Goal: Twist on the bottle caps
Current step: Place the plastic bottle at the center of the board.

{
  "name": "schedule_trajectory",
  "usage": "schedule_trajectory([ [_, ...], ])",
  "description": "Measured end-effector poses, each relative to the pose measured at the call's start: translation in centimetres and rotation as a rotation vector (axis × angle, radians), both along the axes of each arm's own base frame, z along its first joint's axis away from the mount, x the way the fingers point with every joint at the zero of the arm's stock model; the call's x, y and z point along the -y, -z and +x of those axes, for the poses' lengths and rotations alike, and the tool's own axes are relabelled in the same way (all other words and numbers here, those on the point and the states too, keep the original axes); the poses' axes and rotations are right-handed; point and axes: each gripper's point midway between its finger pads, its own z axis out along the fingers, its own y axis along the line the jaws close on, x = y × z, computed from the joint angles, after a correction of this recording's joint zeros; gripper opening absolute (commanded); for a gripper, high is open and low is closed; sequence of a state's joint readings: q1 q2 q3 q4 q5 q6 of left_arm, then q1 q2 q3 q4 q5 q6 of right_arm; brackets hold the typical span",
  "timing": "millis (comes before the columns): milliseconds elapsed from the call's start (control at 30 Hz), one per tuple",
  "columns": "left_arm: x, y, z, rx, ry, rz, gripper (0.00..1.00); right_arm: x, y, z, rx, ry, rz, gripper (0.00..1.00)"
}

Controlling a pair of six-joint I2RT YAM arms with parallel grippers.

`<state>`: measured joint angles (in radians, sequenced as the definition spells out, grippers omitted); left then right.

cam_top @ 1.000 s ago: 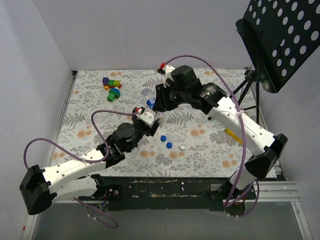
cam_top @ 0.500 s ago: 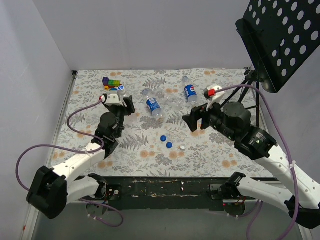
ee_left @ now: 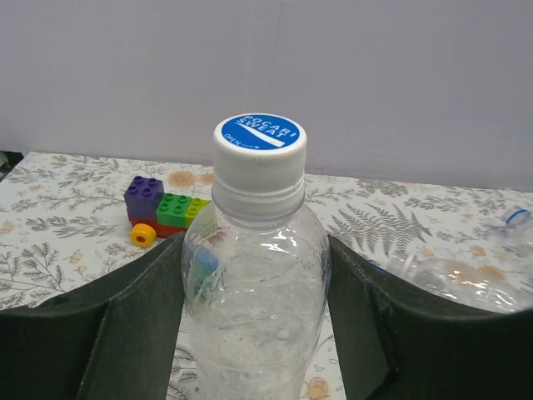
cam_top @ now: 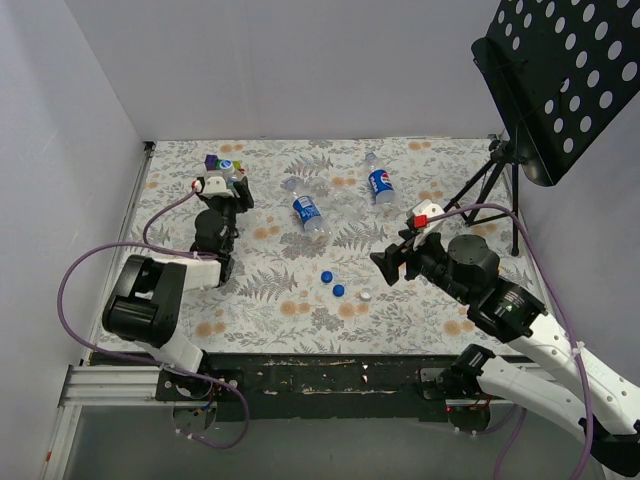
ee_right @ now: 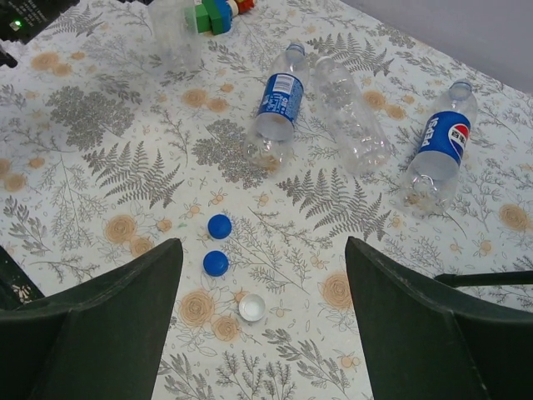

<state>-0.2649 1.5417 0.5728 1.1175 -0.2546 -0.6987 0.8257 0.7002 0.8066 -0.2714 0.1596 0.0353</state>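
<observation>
Both arms have swung apart since a second ago. From above, I see my left gripper (cam_top: pixel 228 186) far left and my right gripper (cam_top: pixel 386 260) near the loose caps (cam_top: pixel 337 291). Left wrist: fingers clamp an upright capped bottle (ee_left: pixel 254 292) (blocks (ee_left: pixel 162 208) behind). Right wrist: jaws wide apart above the caps, three lying bottles (ee_right: pixel 279 104) beyond.

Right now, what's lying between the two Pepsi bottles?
A clear unlabelled bottle, on its side, lies between the Pepsi bottle nearer the caps and the other Pepsi bottle. The right wrist view shows it.
</observation>
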Motion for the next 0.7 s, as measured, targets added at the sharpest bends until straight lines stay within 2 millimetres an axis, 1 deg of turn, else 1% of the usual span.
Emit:
schedule_trajectory([
  [67,-1.0,0.7,0.8,0.011,-0.014,0.001,0.03,0.0,-0.2,0.0,0.015,-0.009,-0.006,0.86],
  [200,-2.5,1.5,2.5,0.027,-0.035,0.007,0.06,0.1,0.2,0.0,0.027,-0.016,-0.034,0.86],
  [333,-3.3,2.6,3.8,0.022,-0.044,0.008,0.09,0.3,0.6,0.0,0.031,-0.021,-0.063,0.86],
  [500,-3.1,4.2,4.3,-0.004,-0.03,0.02,0.14,0.5,0.8,0.0,0.038,-0.027,-0.085,0.86],
  [700,-2.6,4.3,4.1,0.003,-0.003,0.027,0.27,0.5,0.8,-0.1,0.042,-0.03,-0.093,0.86],
])
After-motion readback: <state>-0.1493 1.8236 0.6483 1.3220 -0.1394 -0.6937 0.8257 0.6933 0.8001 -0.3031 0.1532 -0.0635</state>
